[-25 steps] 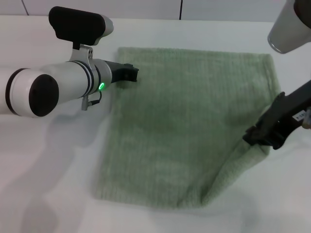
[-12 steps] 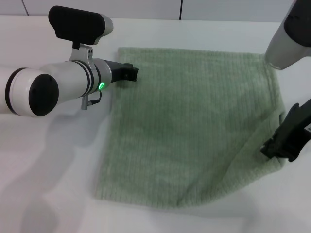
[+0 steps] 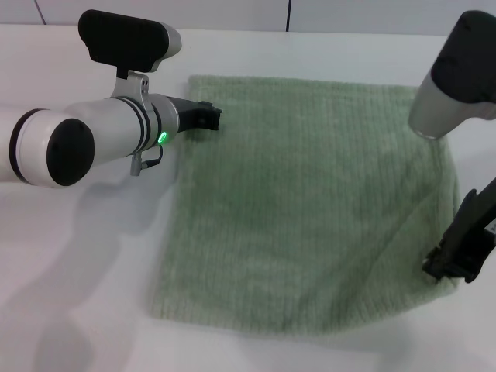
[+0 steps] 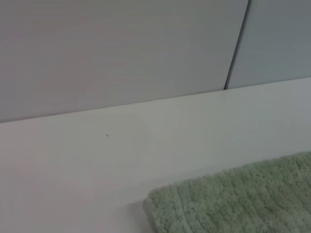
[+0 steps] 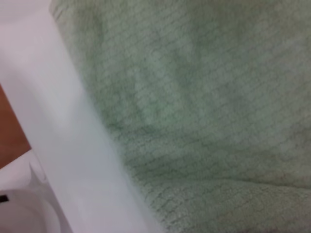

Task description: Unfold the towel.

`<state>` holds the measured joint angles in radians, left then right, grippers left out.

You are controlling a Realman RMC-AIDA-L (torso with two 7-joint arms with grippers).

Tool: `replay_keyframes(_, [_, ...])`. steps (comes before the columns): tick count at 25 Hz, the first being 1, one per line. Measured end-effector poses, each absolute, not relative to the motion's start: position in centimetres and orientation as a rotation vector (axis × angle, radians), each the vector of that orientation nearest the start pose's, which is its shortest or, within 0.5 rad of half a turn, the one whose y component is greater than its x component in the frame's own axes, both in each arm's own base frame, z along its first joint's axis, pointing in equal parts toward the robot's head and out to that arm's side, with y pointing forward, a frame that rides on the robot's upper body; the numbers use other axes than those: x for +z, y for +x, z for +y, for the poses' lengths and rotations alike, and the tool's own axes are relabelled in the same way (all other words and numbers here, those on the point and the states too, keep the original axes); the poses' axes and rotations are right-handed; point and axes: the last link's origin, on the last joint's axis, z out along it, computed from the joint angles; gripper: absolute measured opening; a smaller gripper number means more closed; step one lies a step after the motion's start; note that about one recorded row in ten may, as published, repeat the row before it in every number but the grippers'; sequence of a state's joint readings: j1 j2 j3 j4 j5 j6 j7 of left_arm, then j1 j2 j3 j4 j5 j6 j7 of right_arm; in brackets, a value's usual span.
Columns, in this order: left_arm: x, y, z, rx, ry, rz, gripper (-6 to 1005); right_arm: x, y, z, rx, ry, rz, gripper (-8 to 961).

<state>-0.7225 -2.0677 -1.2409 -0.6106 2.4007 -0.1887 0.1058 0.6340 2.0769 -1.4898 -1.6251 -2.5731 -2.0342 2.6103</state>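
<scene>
on the white tabletop (image 3: 85,256) my right pincer (image 3: 446,267) grasps the pale sage-green terry towel (image 3: 310,209) at its near corner; i judge releasing it comes next. left pincer's (image 3: 208,116) state i cannot tell.

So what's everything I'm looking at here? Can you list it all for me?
towel: one, pale sage green, spread nearly flat across the middle of the table, with a soft crease running to its near right corner.
table: one, white, under everything.
wall panels: pale grey, behind the table's far edge, with a dark seam between them.
left gripper: one, black on a white arm with a green light, at the towel's far left corner.
right gripper: one, black, at the towel's near right corner, where the cloth is slightly bunched.
</scene>
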Motion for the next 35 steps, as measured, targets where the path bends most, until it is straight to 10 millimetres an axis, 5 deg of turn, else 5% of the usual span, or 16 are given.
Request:
replay_keyframes(6, [-9.2,-22.7,42.6,-0.137,-2.064,-0.987,-2,0.7,14.3,29.4,-0.982,-2.800,0.795,51])
replay_keyframes(11, [-9.1,-22.7,42.6,-0.139,-2.062,-0.986,-2,0.2,14.7,29.5,-1.062,-2.777,0.774,270])
replay_keyframes(17, [-9.1,-22.6,42.7,-0.143,-2.063,-0.984,-1,0.5,14.1,29.9,-1.012,-2.764,0.726,401])
replay_keyframes(22, [-9.0,-22.6,42.6,-0.146,-2.062,-0.985,-1,1.1,12.8,31.5,-0.768,-2.692,0.617,402])
replay_keyframes(25, [-9.0,-22.7,42.5,-0.145,-2.060,-0.989,-1,2.3,12.2,33.9,-0.447,-2.544,0.538,402])
replay_keyframes(35, [-9.0,-22.9,42.5,-0.144,-2.058,-0.993,-1,1.7,12.4,36.0,-0.057,-2.327,0.328,403])
